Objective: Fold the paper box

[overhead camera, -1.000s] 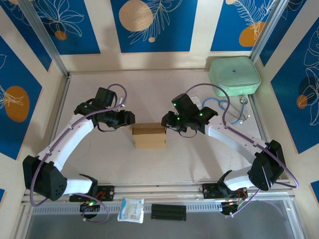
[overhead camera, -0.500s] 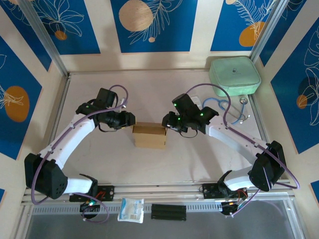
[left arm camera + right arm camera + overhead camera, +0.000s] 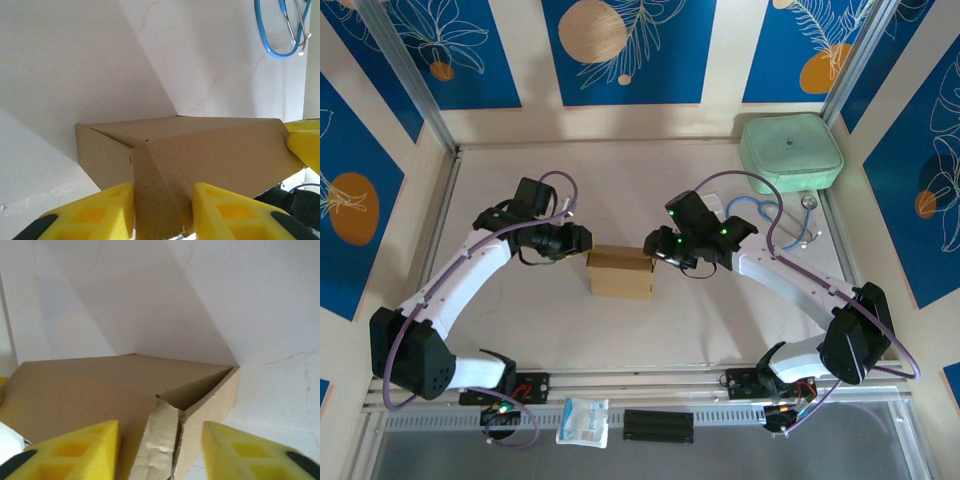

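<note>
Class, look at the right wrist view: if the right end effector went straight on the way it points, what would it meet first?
The paper box: its creased corner flap stands between the open jaws of the right end effector, so contact would probably come almost at once.

paper box (image 3: pixel 620 273): I find it between left gripper (image 3: pixel 163 205) and right gripper (image 3: pixel 161 440), a flap inside each.
case (image 3: pixel 790 152): beyond the right gripper, well apart.

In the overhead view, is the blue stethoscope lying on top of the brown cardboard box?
No, the stethoscope lies on the table beside the mint-green case, well apart from the cardboard box.
</note>
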Controlling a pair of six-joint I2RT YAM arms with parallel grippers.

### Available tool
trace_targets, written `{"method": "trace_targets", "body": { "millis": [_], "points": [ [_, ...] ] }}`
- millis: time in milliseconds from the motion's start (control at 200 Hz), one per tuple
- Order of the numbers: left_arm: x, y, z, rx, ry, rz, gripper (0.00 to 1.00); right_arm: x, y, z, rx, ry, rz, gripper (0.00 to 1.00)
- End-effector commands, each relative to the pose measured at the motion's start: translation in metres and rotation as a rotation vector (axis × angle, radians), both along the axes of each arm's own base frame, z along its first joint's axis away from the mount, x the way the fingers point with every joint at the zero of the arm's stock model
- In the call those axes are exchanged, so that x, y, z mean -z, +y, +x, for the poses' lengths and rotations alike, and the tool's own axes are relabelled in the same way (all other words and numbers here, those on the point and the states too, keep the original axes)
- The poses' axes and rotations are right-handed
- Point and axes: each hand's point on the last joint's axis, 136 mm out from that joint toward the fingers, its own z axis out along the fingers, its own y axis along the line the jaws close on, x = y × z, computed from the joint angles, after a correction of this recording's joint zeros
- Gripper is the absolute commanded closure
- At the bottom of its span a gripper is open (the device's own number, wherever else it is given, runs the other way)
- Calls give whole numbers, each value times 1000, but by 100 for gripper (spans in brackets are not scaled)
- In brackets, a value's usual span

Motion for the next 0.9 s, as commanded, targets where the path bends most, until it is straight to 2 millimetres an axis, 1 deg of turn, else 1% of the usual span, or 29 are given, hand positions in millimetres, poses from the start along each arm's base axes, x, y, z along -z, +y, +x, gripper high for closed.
{"method": "trace_targets", "body": {
  "millis": [0, 120, 250, 375, 465, 510, 645, 780, 895],
  "points": [
    [-2, -9, -9, 32, 19, -33, 65, 18, -10, -12, 1, 73, -81, 50],
    [-3, -10, -10, 39, 21, -41, 66, 21, -4, -11, 1, 77, -42, 55],
    [-5, -13, -12, 50, 21, -55, 67, 25, 2, -10, 3, 87, -10, 55],
    [-6, -15, -13, 56, 27, -65, 70, 29, 3, -8, 2, 92, -13, 56],
    [-7, -18, -14, 64, 33, -78, 72, 30, 4, -7, 0, 88, -7, 62],
    [-8, -20, -15, 72, 32, -85, 73, 29, 4, -7, -1, 87, -2, 63],
    [-9, -26, -18, 103, 27, -93, 73, 28, 6, -6, -7, 84, 5, 63],
    [-6, -35, -24, 145, 39, -89, 73, 29, 8, -6, -12, 86, 9, 64],
    [-10, -42, -27, 184, 25, -82, 73, 29, 8, -6, -14, 88, 8, 64]
  ]
}}
